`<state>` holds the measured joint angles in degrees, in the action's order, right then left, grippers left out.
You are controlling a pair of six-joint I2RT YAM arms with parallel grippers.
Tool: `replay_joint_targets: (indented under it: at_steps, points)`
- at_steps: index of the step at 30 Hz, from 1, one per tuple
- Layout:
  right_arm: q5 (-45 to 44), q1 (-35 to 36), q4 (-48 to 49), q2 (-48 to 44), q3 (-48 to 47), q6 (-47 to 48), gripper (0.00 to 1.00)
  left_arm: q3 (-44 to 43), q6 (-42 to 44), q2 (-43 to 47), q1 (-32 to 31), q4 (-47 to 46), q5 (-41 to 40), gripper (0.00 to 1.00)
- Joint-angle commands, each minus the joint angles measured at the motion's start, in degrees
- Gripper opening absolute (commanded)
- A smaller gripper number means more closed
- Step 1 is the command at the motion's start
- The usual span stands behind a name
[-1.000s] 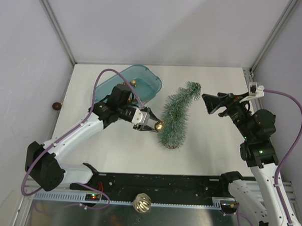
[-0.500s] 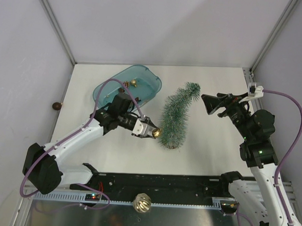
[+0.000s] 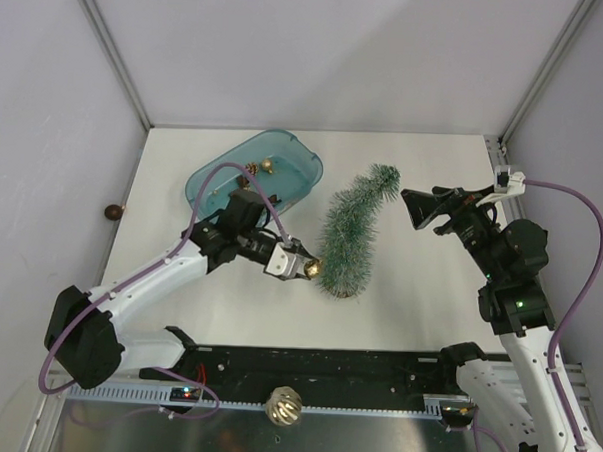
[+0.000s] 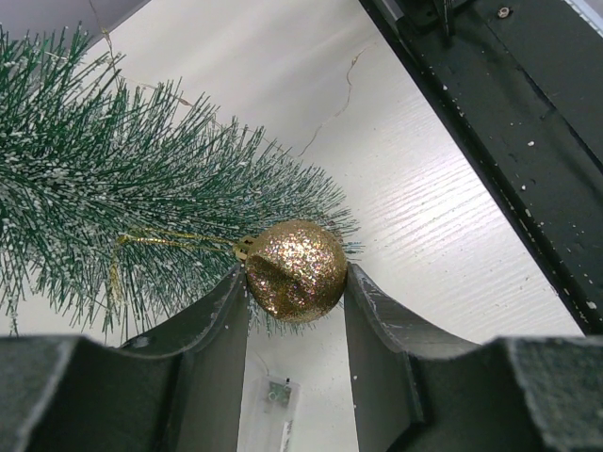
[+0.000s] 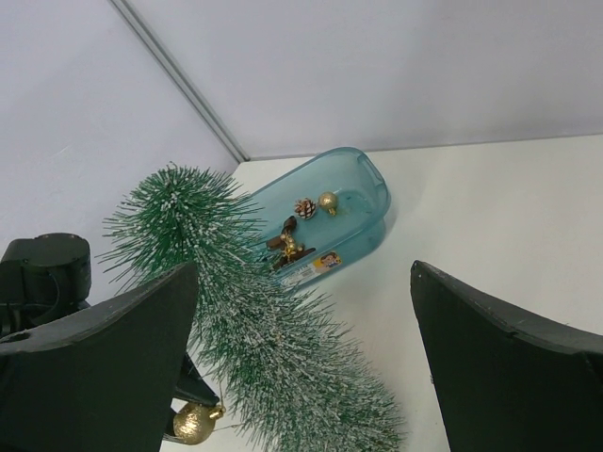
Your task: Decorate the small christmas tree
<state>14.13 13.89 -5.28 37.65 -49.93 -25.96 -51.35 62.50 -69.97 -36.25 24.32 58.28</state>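
Note:
The small christmas tree [image 3: 353, 233] stands on the table with frosted green needles and a bent tip; it also shows in the left wrist view [image 4: 113, 198] and the right wrist view [image 5: 254, 330]. My left gripper [image 3: 311, 267] is shut on a gold glitter bauble [image 4: 295, 270], held against the tree's lower left needles, its gold loop [image 4: 155, 242] lying among them. The bauble also shows in the right wrist view [image 5: 193, 422]. My right gripper [image 3: 422, 208] is open and empty, in the air to the right of the tree's tip.
A teal tub [image 3: 289, 168] at the back left holds a gold bauble [image 5: 327, 202], a pine cone [image 5: 304, 208] and a brown ornament [image 5: 285, 247]. A gold ornament [image 3: 284, 405] lies on the near rail. A dark bauble [image 3: 113, 212] sits against the left wall.
My left gripper has moved the gold bauble down along the tree's left side, toward its base. The right arm has not moved.

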Motion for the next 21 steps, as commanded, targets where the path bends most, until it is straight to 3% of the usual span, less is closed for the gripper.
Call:
replay_joint_targets:
  at_steps: [1,4,9,11,21]
  points:
    - [-0.9,0.3,2.2,-0.4,-0.2,-0.1,0.99,1.1,1.6,1.6,-1.1,-2.8,-1.5,0.37]
    - [-0.8,0.4,2.4,-0.3,-0.2,-0.2,0.99,1.8,1.6,1.7,-1.4,-4.1,-2.3,0.56]
    - [-0.8,0.6,2.6,-0.2,-0.2,-0.3,0.99,2.0,0.4,1.6,-1.6,-6.8,-3.6,0.66]
    - [-0.8,0.6,2.7,-0.1,-0.2,-0.3,0.99,2.0,-0.3,1.7,-1.6,-7.7,-4.2,0.75]
    - [-0.9,0.7,3.1,-0.1,-0.2,0.2,0.99,2.3,-3.4,3.3,-1.3,-8.8,-9.1,0.81]
